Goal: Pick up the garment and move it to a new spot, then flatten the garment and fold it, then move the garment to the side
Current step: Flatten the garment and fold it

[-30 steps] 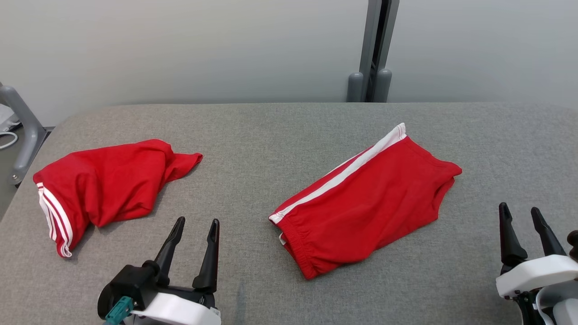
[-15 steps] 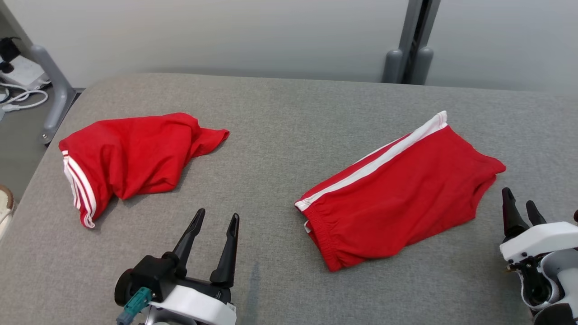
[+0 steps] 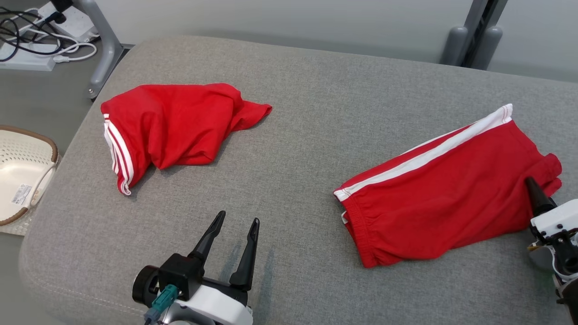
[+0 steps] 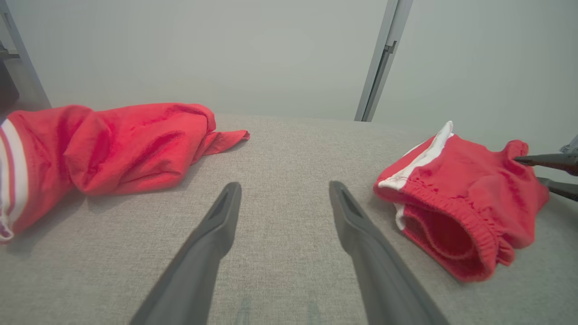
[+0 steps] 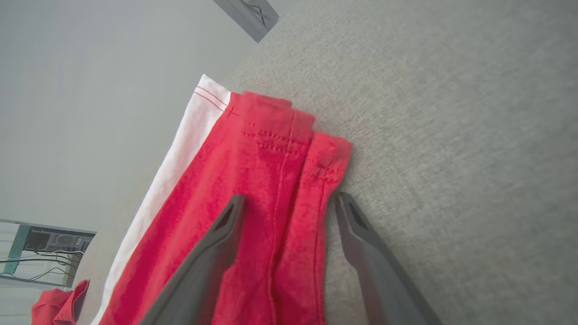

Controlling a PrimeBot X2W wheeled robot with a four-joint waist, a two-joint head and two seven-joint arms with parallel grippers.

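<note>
I am holding my right pincer [image 5: 290, 196] spread across the edge of the red shorts [image 3: 442, 203]; my left pincer [image 3: 239, 216] is hovering, spread, over the grey surface [image 3: 316, 90].

Lab-like test room, padded grey table [image 3: 316, 113], power strip [image 3: 25, 62], floor cables [image 3: 67, 47]

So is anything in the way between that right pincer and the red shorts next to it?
Nothing visible. The right pincer stands open, straddling the folded edge of the red shorts. The other red garment lies well apart from them, across the grey table.
</note>
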